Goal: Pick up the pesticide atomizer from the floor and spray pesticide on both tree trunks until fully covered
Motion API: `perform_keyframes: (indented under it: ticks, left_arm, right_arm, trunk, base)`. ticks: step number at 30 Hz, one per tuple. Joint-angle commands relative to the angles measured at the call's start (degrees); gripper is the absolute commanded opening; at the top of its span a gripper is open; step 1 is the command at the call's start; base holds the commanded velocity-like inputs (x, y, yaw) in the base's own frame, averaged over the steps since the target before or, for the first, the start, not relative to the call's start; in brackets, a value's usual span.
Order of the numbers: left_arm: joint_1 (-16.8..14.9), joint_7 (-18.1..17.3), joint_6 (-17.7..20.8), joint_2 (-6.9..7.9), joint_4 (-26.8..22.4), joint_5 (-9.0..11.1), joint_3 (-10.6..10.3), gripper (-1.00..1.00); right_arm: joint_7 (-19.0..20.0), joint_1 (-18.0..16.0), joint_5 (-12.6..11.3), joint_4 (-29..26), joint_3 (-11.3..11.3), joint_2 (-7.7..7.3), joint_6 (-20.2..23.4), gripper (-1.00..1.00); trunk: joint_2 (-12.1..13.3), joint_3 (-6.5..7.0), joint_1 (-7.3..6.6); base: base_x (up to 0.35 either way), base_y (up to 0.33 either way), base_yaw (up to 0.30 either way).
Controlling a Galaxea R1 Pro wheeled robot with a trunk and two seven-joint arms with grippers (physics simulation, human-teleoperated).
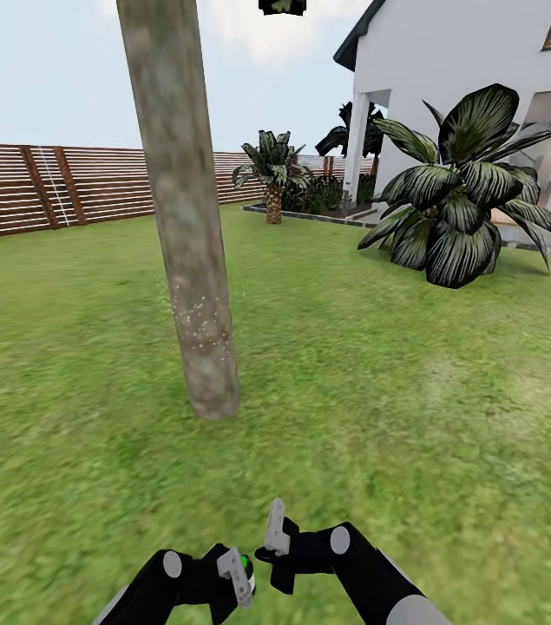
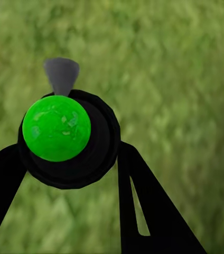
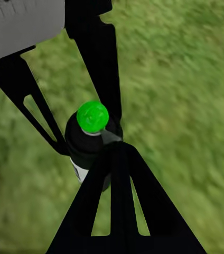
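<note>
Outdoors, lawn (image 1: 396, 391) surrounds trunk (image 1: 190, 260); left claw (image 2: 70, 164) clamps atomizer (image 2: 59, 129), right unclear.

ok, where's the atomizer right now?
In the head view the atomizer sits low centre, clamped in the left gripper over the lawn, short of the tree trunk; the right gripper is beside it.

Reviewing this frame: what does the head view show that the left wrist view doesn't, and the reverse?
Head view alone: the tree trunk rising from the lawn, pale specks low on its bark, the slat fence, a palm, a big-leaved shrub, the house, and the right gripper.

Left wrist view alone: the atomizer's grey nozzle, seen from above.

Both: grass, and the left gripper shut on the green-capped atomizer.
</note>
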Motion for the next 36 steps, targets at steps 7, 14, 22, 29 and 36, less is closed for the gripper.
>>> perform_keyframes:
  ticks: [7,14,22,29,36]
  left_arm:
    - [-0.1,-0.3,-0.1,-0.55,-0.1,0.0,0.1,-1.0]
    - [-0.1,-0.4,-0.1,-0.57,-0.1,1.9,-0.1,-1.0]
    - [-0.1,-0.4,-0.1,-0.57,-0.1,2.0,0.0,-1.0]
    - [-0.1,-0.4,-0.1,-0.57,-0.1,2.1,0.0,-1.0]
    - [-0.1,-0.7,-0.1,-0.48,0.0,4.2,0.0,-1.0]
  right_arm:
    - [0.0,0.0,0.6,-0.1,-0.1,0.01,-0.4,-1.0]
    - [0.0,0.0,0.6,-0.1,-0.1,0.01,-0.4,-1.0]
    - [0.0,0.0,0.6,0.0,-0.1,0.01,-0.4,-1.0]
    - [0.0,0.0,0.6,0.0,-0.1,0.01,-0.4,-1.0]
    - [0.0,0.0,0.6,0.0,-0.1,0.01,-0.4,-1.0]
  trunk:
    - [0.0,-0.05,-0.01]
    - [0.0,-0.05,-0.01]
    - [0.0,-0.05,-0.01]
    - [0.0,-0.05,-0.01]
    - [0.0,-0.05,-0.01]
  base:
    - [0.0,0.0,0.0]
    - [0.0,0.0,0.0]
    - [0.0,0.0,0.0]
    - [0.0,0.0,0.0]
    - [0.0,0.0,0.0]
